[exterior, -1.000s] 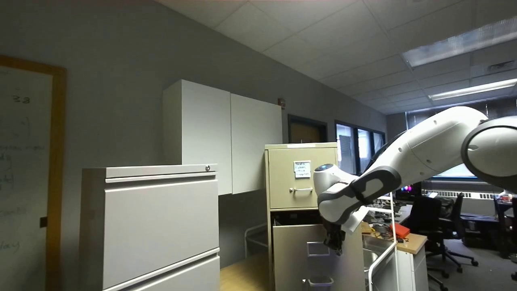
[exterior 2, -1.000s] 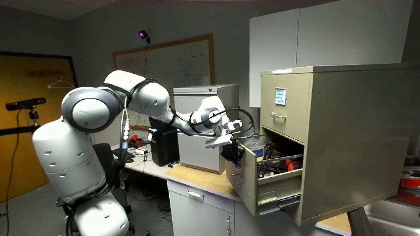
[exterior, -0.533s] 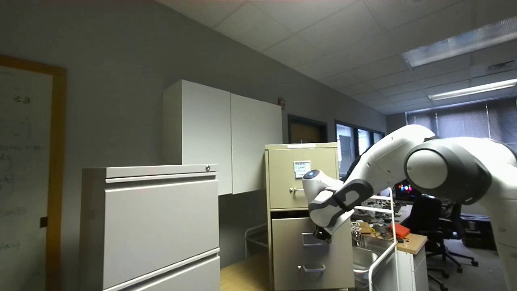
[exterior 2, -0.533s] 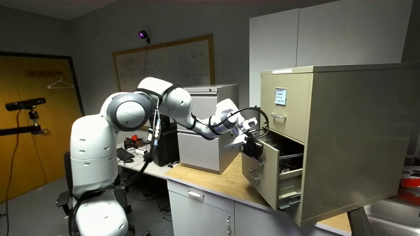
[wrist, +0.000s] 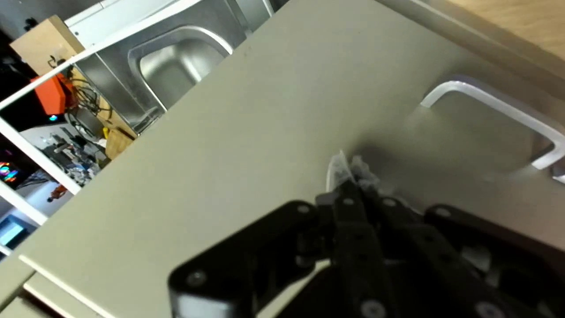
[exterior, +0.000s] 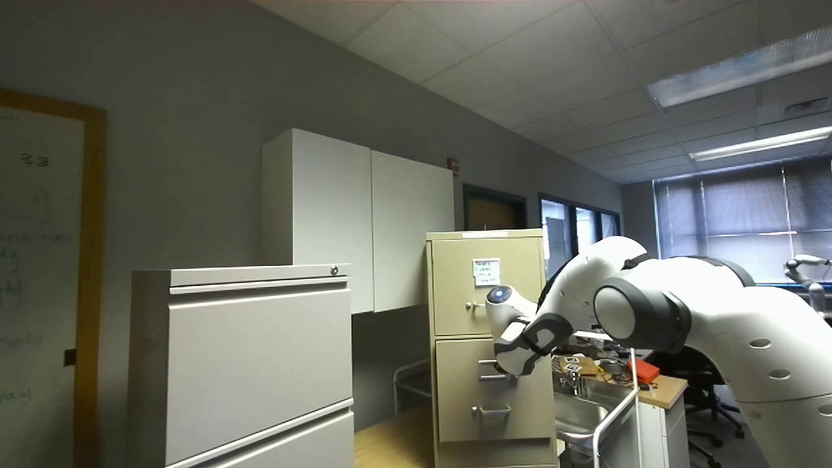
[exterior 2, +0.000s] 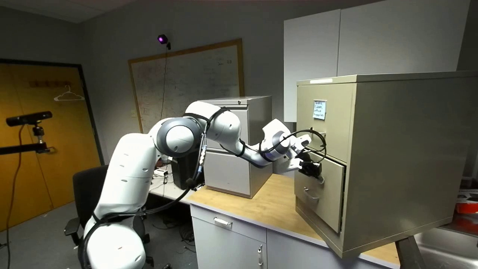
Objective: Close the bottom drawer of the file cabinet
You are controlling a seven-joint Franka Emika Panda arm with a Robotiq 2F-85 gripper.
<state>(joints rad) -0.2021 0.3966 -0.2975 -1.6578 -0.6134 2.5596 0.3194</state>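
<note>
In exterior view, left to right: arm [exterior 2: 179, 136] raised from 8 o'clock, bent, sloped down toward 4 o'clock. Gripper [wrist: 352, 174] set against face of bottom drawer [exterior 2: 330, 190]; fingers pressed together, nothing seen held. Bottom drawer at 4 o'clock: beige, nearly flush, thin gap shown along right edge. Cabinet [exterior 2: 403, 157] at 3 o'clock; counted: two drawers [exterior 2: 340, 123], two handles [exterior 2: 310, 195], one note [exterior 2: 319, 109].

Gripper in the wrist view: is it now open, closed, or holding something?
The gripper is closed, holding nothing that shows, at the front of the bottom drawer.
</note>
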